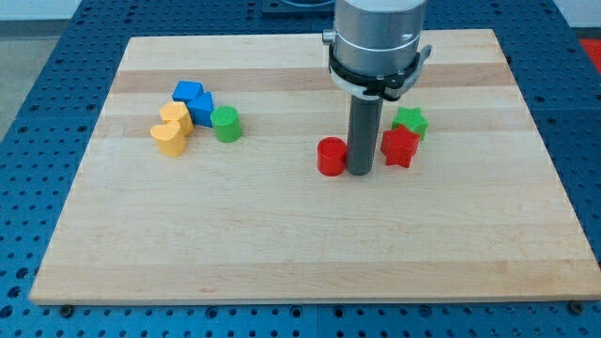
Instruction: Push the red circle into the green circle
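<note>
Pale wooden table (310,253) on a blue perforated bench (28,56), seen from one camera. Grey arm housing (378,38) dropping in from the view's top, ending in a straight dark rod. My tip (360,174) down at the table, wedged between two red blocks. No jaws on this end effector, so nothing to spread or press together; just the bare rod end, pinching nothing. Red circle (331,156) immediately to the view's left of my tip, touching it or as good as touching; cannot tell which. Red star (400,147) just to the view's right of the rod, close against it. Green star (410,121) a little further toward the view's top and right, right behind the red star. Green circle (225,124) well apart to the view's left of my tip, slightly toward the view's top, with bare wood between it and the red circle. Beside the green circle, still further left: two blue blocks (193,101), shapes hard to make out, and two yellow blocks (172,130), rounded, possibly hearts, bunched together in a tight cluster.
</note>
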You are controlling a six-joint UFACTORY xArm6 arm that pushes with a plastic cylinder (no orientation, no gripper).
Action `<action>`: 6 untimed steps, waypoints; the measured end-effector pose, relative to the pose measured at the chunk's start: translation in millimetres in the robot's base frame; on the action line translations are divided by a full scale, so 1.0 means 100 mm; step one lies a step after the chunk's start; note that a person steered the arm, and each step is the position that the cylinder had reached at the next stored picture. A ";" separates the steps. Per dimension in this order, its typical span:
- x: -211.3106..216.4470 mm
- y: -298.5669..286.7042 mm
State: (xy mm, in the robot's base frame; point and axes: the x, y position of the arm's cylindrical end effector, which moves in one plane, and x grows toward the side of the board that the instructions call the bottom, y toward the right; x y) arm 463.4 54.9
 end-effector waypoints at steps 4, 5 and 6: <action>-0.08 -0.21; -0.08 -0.35; -0.08 -0.49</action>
State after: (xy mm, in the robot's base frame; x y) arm 455.1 5.9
